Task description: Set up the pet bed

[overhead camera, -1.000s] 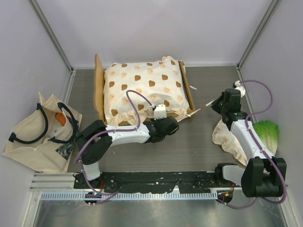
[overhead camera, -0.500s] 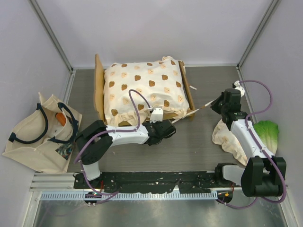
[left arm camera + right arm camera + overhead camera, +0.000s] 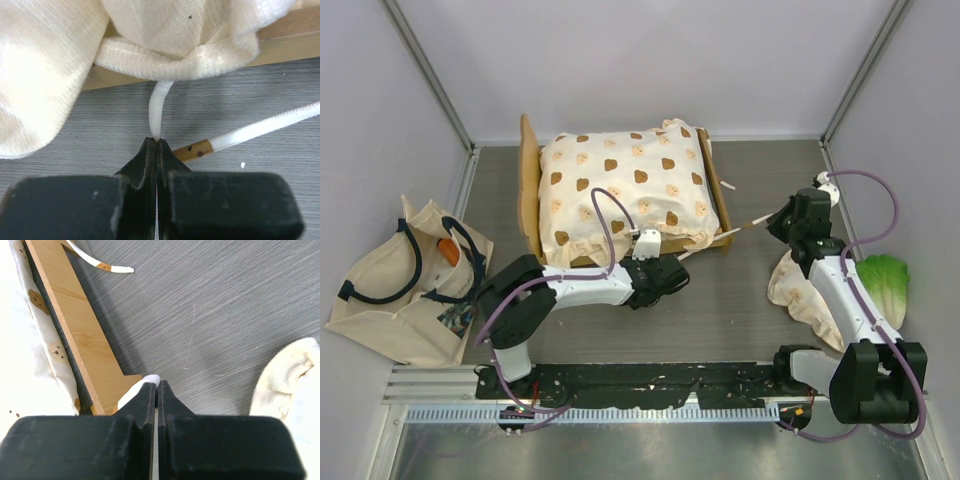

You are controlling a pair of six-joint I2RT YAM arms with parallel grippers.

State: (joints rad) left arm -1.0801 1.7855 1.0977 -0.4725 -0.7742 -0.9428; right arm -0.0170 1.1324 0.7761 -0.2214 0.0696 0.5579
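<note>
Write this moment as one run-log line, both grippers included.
left gripper: shut on near tie | right gripper: shut on right tie | pet bed: cushion on it

Left fingers point(image 3: 142, 167) and right fingers point(image 3: 144, 402) are both pinched tightly together.

Back centre of table point(image 3: 750, 320) taken up by pet bed point(image 3: 625, 190), set close to rear wall; narrow strip left between headboard and left rail. Lane along bed's near side blocked by left arm point(image 3: 585, 285) laid across. Gap right of bed crossed by stretched tie cord point(image 3: 752, 224). Right edge crowded by cream cloth point(image 3: 795, 290), lettuce toy point(image 3: 885, 280), right arm point(image 3: 845, 290). Open stretch seen centre-right, between arms. Tote bag point(image 3: 390, 300) standing at table's left edge.
</note>
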